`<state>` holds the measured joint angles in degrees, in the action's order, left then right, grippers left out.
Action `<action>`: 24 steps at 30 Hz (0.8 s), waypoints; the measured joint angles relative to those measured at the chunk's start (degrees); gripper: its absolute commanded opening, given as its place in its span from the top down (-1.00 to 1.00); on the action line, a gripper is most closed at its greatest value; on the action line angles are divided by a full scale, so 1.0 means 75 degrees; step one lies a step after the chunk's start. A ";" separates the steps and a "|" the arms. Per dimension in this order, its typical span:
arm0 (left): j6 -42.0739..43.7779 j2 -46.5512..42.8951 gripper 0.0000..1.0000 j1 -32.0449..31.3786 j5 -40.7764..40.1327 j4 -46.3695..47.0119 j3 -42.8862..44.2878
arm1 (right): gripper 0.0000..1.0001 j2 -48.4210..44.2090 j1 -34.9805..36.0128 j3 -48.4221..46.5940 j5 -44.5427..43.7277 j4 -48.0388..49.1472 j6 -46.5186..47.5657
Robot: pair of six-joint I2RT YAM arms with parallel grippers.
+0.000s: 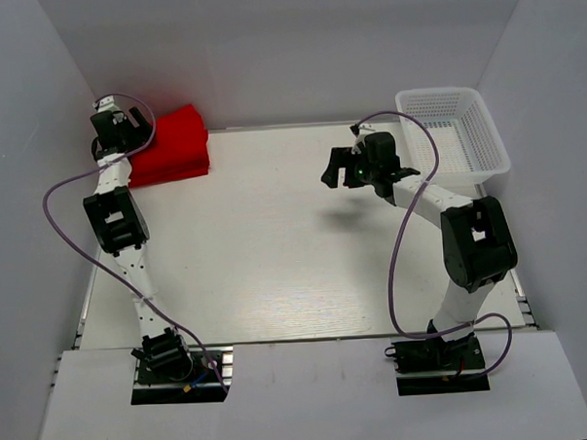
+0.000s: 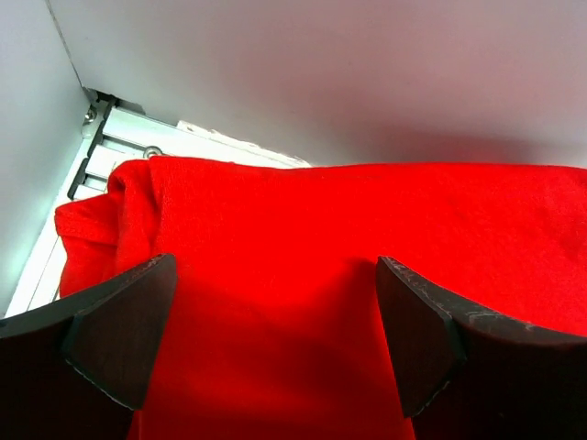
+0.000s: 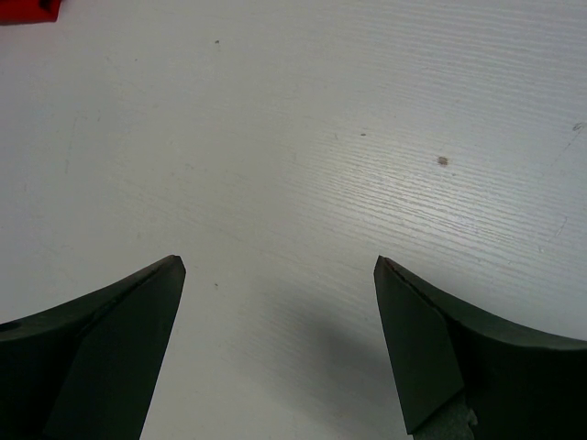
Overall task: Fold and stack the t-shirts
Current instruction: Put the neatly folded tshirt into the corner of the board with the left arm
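Observation:
A stack of folded bright red t-shirts (image 1: 173, 145) lies at the table's far left corner. My left gripper (image 1: 124, 125) hangs over the stack's left end with jaws wide open; in the left wrist view the red cloth (image 2: 303, 238) fills the space between and beyond my fingers (image 2: 119, 330), which grip nothing. My right gripper (image 1: 338, 167) is open and empty above the bare table, right of centre, near the back. A corner of red cloth (image 3: 27, 9) shows at the top left of the right wrist view. No neck label shows.
A white plastic mesh basket (image 1: 485, 139) stands at the far right corner, behind my right arm. White walls close the table at the back and on both sides. The table's metal rail (image 2: 92, 156) runs by the stack's left edge.

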<state>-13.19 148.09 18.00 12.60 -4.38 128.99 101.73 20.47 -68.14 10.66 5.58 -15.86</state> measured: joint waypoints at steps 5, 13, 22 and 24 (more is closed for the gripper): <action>-0.0090 -0.0166 -0.99 0.0006 0.0015 -0.0140 -0.0149 | -0.80 -0.0032 -0.0006 0.0000 0.0012 -0.0032 0.0052; 0.0169 -0.2349 -0.99 -0.0157 -0.1186 -0.0615 -0.2282 | -0.80 -0.0868 -0.0012 0.0350 0.0216 -0.0131 0.0242; 0.0568 -0.5485 -0.99 -0.0268 -0.2361 -0.1443 -0.3602 | -0.80 -0.1888 -0.0006 0.1539 0.0423 -0.0128 0.0251; 0.0291 -0.6645 -0.99 -0.0300 -0.2337 -0.1614 -0.4890 | -0.80 -0.2145 -0.0006 0.1775 0.0382 -0.0175 0.0233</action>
<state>-11.00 98.26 15.75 -4.93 -16.49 92.31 85.65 20.43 -54.83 13.52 4.27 -14.11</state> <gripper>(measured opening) 0.992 0.897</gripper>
